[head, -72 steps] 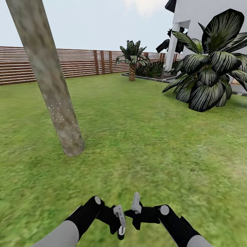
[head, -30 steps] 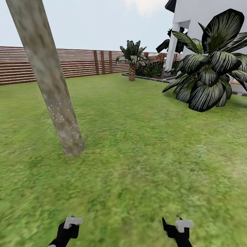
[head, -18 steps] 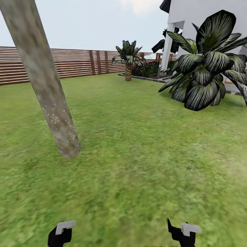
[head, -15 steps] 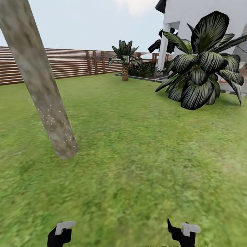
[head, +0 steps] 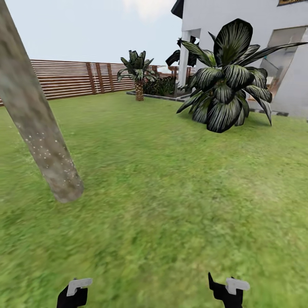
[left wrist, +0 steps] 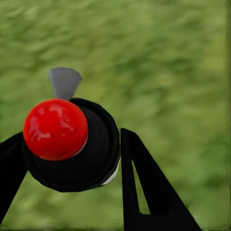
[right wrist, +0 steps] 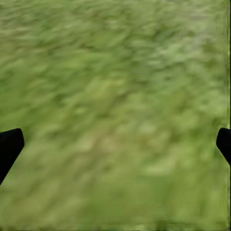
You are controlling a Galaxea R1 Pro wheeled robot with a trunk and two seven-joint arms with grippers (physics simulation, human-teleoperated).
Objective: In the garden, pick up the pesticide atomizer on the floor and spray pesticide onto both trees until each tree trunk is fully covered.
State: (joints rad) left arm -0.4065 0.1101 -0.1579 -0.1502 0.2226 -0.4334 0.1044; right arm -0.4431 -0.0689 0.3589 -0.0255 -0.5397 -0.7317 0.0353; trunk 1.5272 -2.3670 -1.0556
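Observation:
One thick grey-tan tree trunk [head: 30,111] leans at the left of the head view, its lower part dotted with pale pesticide specks [head: 48,150]. The pesticide atomizer [left wrist: 55,129], black with a red cap and a grey nozzle, sits between the fingers of my left gripper [left wrist: 67,154], which is shut on it. In the head view the left gripper [head: 73,291] is low at the bottom edge, well short of the trunk. My right gripper [right wrist: 115,144] stands open over bare grass and appears at the head view's bottom right [head: 226,288].
The lawn [head: 171,179] stretches ahead to a brown slat fence [head: 64,79]. A broad-leaved dark bush [head: 226,90] stands at the right in front of a white house [head: 256,25]. A small palm [head: 137,75] grows by the fence.
The camera has turned right, so trunk, fence and bush sit further left in the picture. Both arms have dropped from the bottom centre and spread to the bottom corners.

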